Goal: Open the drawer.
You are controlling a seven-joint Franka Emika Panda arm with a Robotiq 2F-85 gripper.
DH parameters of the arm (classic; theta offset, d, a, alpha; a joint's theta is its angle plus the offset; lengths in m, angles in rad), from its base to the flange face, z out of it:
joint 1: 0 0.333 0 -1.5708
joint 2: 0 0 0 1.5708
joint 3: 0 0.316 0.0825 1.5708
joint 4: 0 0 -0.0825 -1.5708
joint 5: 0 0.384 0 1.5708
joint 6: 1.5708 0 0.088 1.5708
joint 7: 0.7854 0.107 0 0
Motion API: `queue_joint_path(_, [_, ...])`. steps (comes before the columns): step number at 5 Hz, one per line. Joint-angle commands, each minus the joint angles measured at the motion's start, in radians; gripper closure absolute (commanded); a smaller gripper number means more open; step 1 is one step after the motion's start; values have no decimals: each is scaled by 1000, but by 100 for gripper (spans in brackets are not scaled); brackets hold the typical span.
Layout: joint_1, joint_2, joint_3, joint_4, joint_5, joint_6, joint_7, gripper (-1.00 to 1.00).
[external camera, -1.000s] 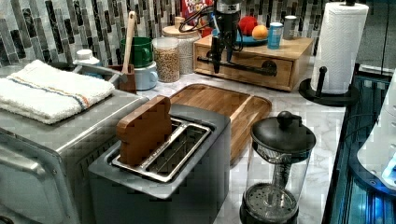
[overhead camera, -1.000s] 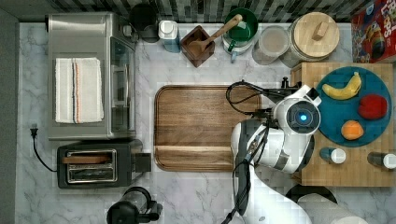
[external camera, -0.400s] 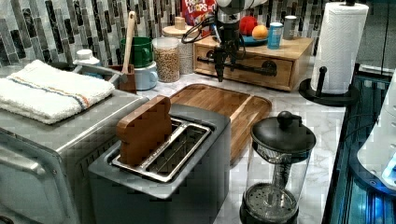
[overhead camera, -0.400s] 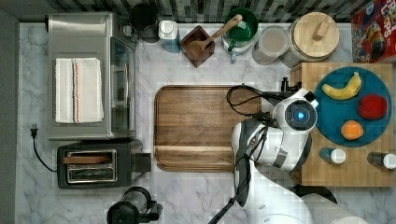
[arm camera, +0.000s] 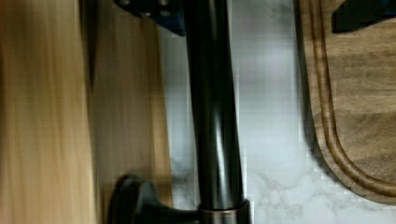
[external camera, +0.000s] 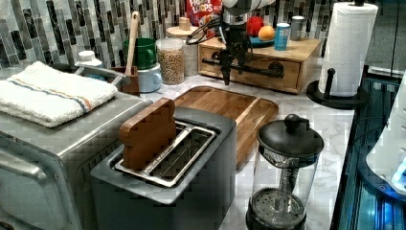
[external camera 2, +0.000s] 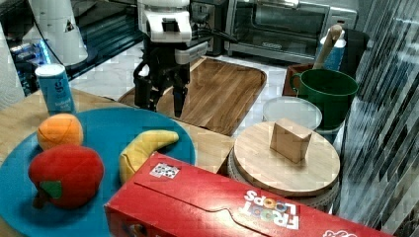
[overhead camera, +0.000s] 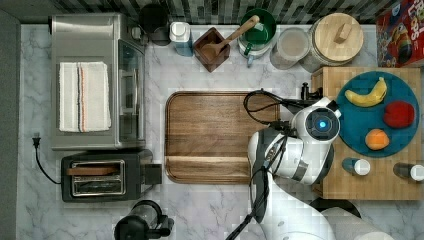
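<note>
Drawer (external camera: 282,72) beside cutting board (external camera: 230,105).

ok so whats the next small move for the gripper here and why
Probably close on the bar handle. The gripper hangs open at the drawer front, and the wrist view shows its fingertips on either side of the bar, with the drawer looking shut.

The gripper (external camera: 231,72) hangs fingers-down in front of the drawer (external camera: 253,67), its parted fingers straddling the black bar handle (external camera: 261,71); at its three o'clock lies the cutting board (external camera: 225,103).
</note>
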Motion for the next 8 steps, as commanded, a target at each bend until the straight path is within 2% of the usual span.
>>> queue_joint_path(1, [196,-96,161,-161,49,46,257,-100])
queue_joint_path(4, [243,-116,244,-186,44,70,428,-100])
queue_joint_path(6, [280,-157,246,-183,71,43,438,-100])
queue_joint_path(7, [332,-137,231,-170,41,87,513,-100])
queue_joint_path(8, [349,-110,232,-138,14,90,598,-100])
